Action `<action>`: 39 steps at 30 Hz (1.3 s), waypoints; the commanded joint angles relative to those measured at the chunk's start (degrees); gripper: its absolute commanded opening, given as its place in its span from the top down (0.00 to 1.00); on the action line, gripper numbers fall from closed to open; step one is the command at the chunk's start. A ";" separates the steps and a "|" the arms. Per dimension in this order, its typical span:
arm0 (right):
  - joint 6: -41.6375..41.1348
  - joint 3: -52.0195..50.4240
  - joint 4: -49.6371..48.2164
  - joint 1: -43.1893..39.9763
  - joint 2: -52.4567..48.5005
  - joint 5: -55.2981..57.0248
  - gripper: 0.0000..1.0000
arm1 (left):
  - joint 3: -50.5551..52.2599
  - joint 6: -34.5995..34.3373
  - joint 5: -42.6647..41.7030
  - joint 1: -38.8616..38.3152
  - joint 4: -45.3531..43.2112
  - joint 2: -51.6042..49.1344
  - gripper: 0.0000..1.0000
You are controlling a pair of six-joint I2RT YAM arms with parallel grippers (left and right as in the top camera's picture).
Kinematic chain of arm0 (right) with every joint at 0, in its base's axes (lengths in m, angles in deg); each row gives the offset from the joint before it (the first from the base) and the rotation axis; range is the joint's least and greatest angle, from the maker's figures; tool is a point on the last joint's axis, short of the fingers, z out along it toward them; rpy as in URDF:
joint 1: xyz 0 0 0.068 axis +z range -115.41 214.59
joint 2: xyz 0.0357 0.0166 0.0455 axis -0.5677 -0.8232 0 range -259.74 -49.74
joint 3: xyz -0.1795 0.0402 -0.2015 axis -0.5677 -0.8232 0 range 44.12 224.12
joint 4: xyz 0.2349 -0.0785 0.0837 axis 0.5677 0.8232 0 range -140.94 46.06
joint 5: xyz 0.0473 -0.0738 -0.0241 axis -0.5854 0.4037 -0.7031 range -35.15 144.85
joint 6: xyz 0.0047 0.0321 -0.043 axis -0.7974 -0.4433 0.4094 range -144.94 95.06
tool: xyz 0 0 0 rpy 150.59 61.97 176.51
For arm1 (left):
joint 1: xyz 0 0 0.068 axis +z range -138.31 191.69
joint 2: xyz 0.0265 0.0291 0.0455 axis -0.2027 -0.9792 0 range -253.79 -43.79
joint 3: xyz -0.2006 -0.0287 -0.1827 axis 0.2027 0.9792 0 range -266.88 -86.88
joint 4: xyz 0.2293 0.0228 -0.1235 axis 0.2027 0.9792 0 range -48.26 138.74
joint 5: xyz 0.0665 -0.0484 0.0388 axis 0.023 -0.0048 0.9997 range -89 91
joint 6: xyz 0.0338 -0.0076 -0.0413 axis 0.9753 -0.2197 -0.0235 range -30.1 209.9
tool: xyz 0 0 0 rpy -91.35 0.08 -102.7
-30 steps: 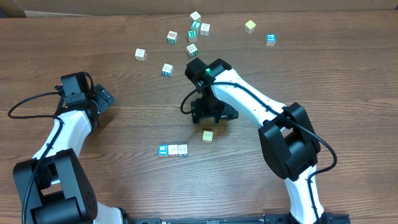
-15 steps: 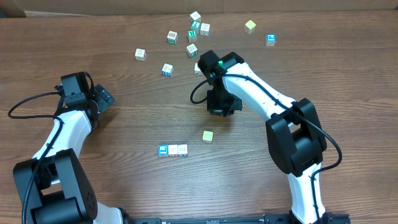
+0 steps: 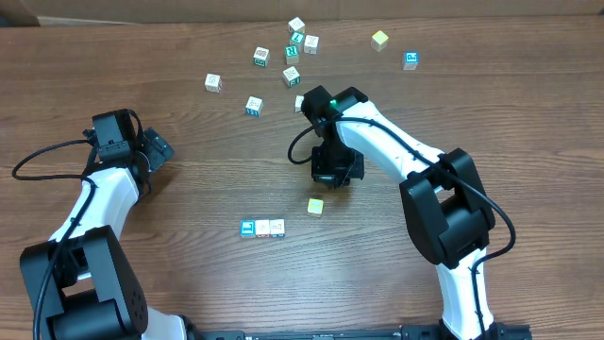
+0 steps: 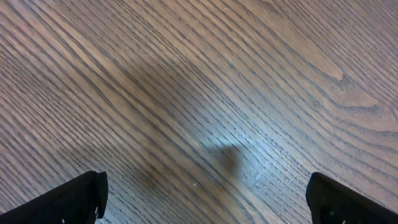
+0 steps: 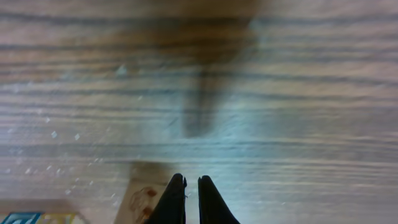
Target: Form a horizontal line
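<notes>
Left gripper (image 3: 154,149) sits at mid-left of the overhead, jaws spread wide with nothing between them. Its wrist view shows only bare wood table (image 4: 199,93) between the two black fingertips (image 4: 81,196) at the bottom corners. Horizontal line (image 3: 262,228) is at lower centre, with only three cubes touching so far: blue-faced cube (image 3: 247,228) on the left end, two whitish cubes (image 3: 263,228) right of it. Pale yellow cube (image 3: 315,206) lies apart, just up-right of the row's right end, not touching it. Right gripper (image 3: 328,178) hangs just above-right of that cube near frame centre, jaws clamped together on nothing. Its wrist view shows the black fingers (image 5: 176,199) almost meeting at bottom centre; the pale yellow cube's face sits just lower-left of them, not gripped. Loose letter cubes (image 3: 292,54) are scattered across upper centre, well apart from the row, with a yellow-green cube (image 3: 379,40) and a blue-marked cube (image 3: 411,59) at upper right.
</notes>
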 commanded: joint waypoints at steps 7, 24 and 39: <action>-0.15 -0.20 1.51 4.61 0.68 -4.00 0.94 | -0.74 0.20 0.76 -0.04 -0.02 0.28 0.00; -0.20 -0.20 0.57 7.02 0.68 -1.92 0.93 | -0.74 0.20 0.76 -0.04 -0.02 0.28 0.00; -0.44 -0.20 -0.13 5.99 0.68 2.95 0.90 | -0.74 0.22 0.76 -0.04 -0.02 0.28 0.01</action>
